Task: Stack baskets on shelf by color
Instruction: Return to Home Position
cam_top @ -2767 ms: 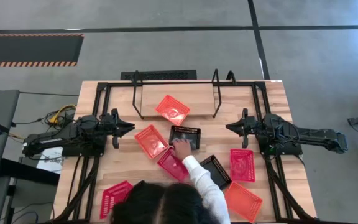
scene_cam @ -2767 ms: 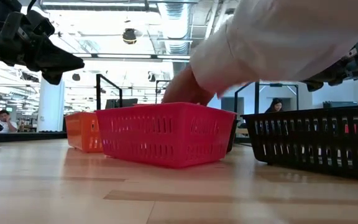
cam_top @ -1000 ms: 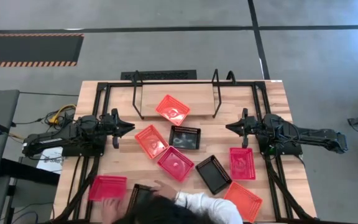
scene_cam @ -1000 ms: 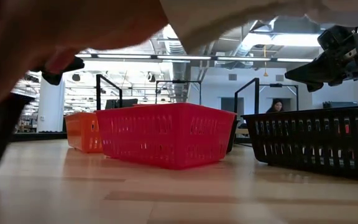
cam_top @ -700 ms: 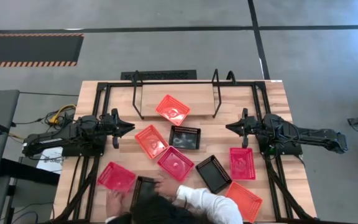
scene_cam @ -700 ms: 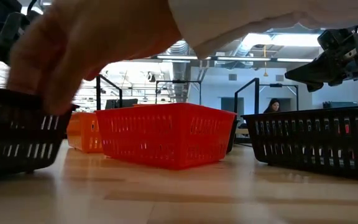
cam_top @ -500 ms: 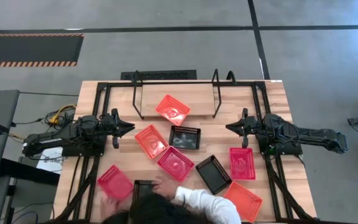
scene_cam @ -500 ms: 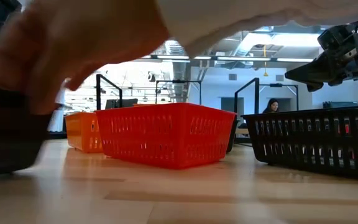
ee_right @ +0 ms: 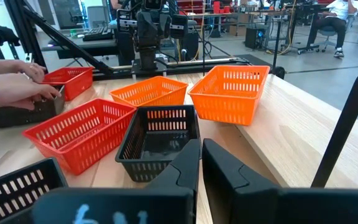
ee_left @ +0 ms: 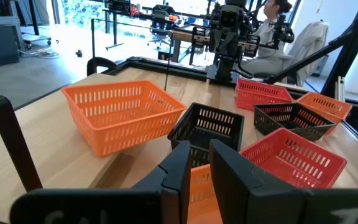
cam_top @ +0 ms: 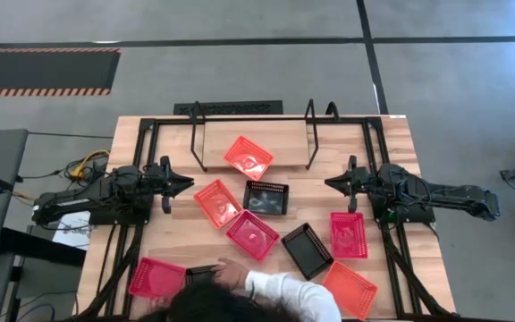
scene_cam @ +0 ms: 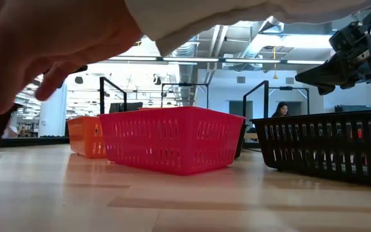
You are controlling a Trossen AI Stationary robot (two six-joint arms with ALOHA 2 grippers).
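A person's hand [cam_top: 232, 268] is seen at the near table edge, resting on a black basket [cam_top: 202, 271] beside a red basket [cam_top: 156, 276]. Toward the near right corner, an orange basket [cam_top: 350, 289] is placed. Mid-table, a red basket [cam_top: 252, 234], a black basket [cam_top: 308, 249] and a red basket [cam_top: 348, 235] are laid, with an orange basket [cam_top: 216, 202] and a black basket [cam_top: 265, 197] just behind. One orange basket [cam_top: 248, 157] is positioned on the shelf [cam_top: 289, 140] at the far edge. The left gripper [cam_top: 186, 182] and right gripper [cam_top: 333, 184] are held at either side, fingers nearly together, nothing gripped.
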